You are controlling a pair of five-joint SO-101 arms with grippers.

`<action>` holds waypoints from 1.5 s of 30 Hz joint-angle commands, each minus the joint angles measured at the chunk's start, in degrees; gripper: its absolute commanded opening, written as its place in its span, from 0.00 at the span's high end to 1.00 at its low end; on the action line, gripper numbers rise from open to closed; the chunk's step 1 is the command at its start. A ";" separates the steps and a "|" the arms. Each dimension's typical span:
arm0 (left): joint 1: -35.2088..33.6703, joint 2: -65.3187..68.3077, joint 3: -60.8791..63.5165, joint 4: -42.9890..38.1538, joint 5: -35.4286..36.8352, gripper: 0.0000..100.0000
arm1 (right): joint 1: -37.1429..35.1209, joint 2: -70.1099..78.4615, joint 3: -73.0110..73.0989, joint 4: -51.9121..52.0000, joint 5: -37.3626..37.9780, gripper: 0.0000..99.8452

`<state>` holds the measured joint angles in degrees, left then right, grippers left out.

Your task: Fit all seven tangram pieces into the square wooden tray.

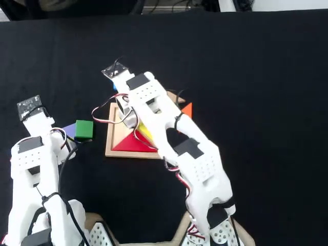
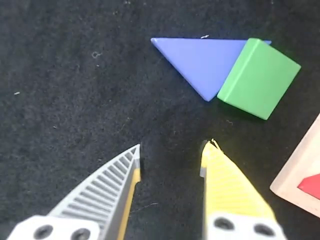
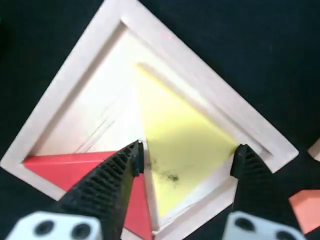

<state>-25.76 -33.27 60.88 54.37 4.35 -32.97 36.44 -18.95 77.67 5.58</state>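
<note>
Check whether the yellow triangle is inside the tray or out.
Inside: the yellow triangle lies flat within the wooden tray rim, beside the red triangle.

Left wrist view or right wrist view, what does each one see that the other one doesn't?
Left wrist view: the blue triangle with the green block right beside it, ahead of the open left pincer. Right wrist view: the yellow triangle lying in the wooden tray, an orange piece outside it, and the open right pincer above. Both: the wooden tray and the red triangle in it.
</note>
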 commanded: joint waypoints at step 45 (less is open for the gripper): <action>0.75 0.53 -2.42 -0.79 0.53 0.80 | 2.37 7.87 -36.70 22.95 -0.44 0.99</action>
<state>-25.76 -32.75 60.88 54.37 4.35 -30.86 49.89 -51.30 98.24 5.58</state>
